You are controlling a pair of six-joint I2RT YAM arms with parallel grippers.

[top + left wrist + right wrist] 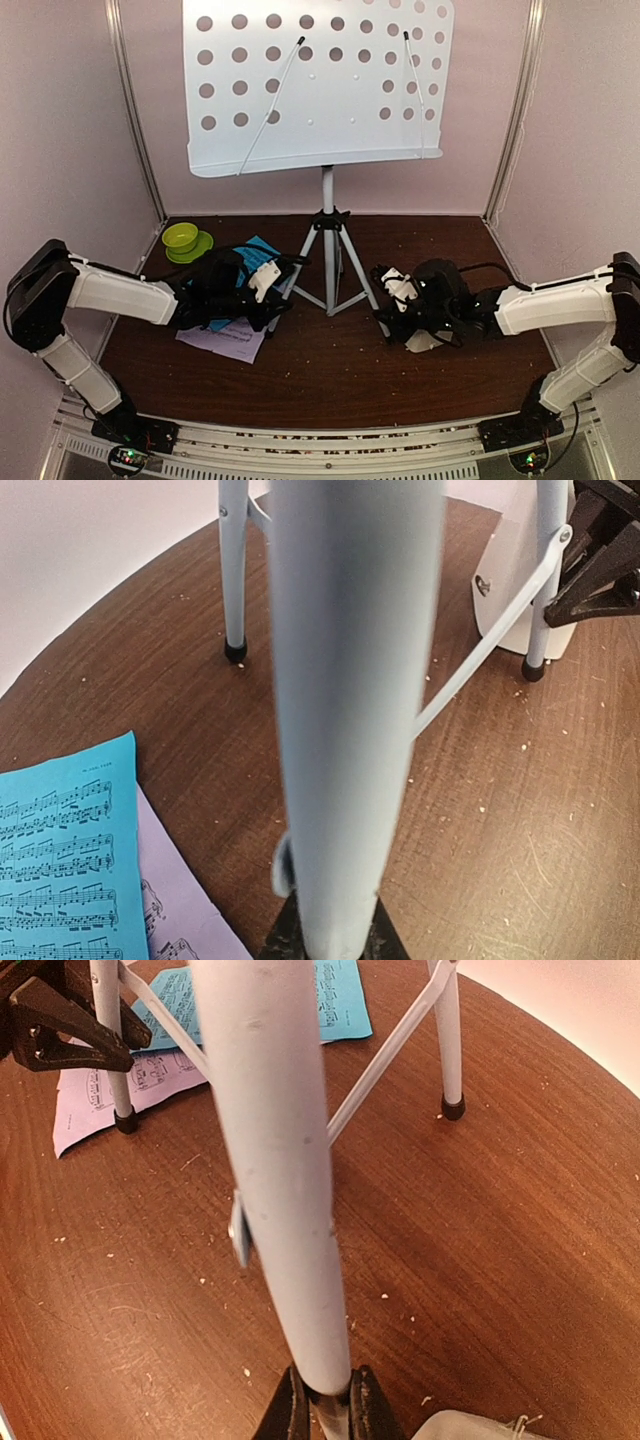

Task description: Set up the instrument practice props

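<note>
The white perforated music stand (320, 80) stands upright at the back centre on its silver tripod (328, 255). My left gripper (285, 302) is shut on the tripod's left leg (350, 680); its fingertips (285, 942) hug the tube. My right gripper (385, 285) is shut on the right leg (275, 1160), with the jaws tight on both sides of it (328, 1408). The cyan page (255, 250) lies on the lilac page (230, 340) under my left arm; both also show in the left wrist view (65, 850). The cream metronome (510, 590) sits beside my right gripper, mostly hidden in the top view.
A lime-green bowl (181, 237) on its saucer (200, 248) sits at the back left, close to the left wall. Walls enclose the brown table (330, 370) on three sides. The tripod's third leg (232, 580) rests on the table behind.
</note>
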